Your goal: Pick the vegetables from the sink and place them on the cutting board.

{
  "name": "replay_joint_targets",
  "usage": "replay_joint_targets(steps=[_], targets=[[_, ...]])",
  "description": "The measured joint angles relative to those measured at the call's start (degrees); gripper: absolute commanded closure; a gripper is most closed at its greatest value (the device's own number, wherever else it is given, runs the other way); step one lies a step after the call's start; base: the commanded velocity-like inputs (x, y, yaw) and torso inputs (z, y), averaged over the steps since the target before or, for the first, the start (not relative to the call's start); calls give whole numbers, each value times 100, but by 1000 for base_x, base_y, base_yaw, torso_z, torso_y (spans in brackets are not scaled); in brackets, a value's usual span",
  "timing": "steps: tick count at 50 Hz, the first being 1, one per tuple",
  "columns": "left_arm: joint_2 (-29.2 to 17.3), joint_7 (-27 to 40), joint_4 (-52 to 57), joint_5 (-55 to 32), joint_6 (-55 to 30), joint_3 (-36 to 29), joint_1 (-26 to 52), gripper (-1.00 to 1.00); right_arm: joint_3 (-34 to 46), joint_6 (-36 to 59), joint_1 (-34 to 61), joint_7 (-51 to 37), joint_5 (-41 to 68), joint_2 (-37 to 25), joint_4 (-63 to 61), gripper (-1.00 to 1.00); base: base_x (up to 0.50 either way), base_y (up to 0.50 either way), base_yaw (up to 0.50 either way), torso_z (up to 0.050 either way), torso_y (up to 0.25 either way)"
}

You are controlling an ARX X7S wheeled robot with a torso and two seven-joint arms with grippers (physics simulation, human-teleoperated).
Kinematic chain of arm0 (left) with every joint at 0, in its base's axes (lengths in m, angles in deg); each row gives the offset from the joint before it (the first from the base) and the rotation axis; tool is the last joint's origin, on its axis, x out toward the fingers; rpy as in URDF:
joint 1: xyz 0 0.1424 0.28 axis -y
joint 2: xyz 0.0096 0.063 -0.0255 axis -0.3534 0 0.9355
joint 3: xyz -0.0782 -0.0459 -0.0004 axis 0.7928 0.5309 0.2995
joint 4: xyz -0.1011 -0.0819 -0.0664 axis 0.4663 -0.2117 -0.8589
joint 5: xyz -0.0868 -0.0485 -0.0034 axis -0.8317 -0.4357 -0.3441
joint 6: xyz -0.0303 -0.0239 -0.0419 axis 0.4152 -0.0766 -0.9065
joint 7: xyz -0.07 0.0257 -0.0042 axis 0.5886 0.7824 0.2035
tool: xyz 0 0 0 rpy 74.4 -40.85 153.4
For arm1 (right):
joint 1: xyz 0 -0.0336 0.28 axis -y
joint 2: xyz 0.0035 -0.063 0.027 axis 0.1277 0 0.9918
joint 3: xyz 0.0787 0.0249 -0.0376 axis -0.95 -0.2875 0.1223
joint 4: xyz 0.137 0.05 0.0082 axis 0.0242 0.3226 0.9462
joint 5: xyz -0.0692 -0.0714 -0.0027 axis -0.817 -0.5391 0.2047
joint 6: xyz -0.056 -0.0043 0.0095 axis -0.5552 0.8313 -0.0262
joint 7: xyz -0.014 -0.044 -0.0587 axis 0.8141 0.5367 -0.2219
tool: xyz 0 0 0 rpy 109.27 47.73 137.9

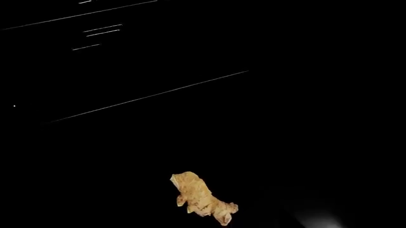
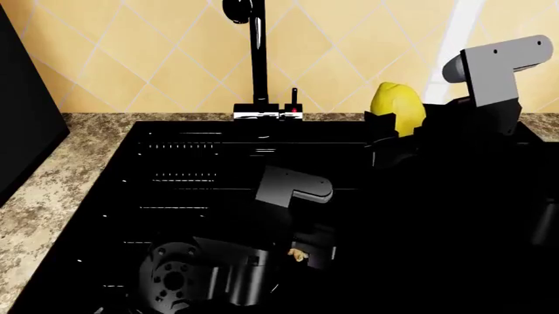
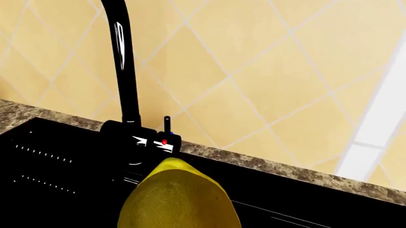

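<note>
- Ginger root (image 2: 299, 254) is seen low in the black sink (image 2: 175, 170), beside the left gripper (image 2: 302, 245); jaw state cannot be told.
- Yellow bell pepper is held raised in the closed right gripper (image 2: 395, 131).
- Faucet (image 2: 258, 59) is backed by tiled wall (image 2: 349, 46).

No readable text, no labels, no brands, no numbers (any view)
</note>
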Motion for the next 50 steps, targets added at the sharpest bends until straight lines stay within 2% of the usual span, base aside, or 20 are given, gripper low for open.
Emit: replay_joint_targets(steps=[30, 50], targets=[[99, -652, -557, 598, 272, -842, 87, -100, 17, -208, -342, 191, -150, -52, -59, 100, 0, 0, 9, 0, 0], [213, -1399, -1726, 1286, 833, -1420, 127, -100, 1, -359, -543, 347, -243, -125, -68, 100, 0, 0, 9, 0, 0]])
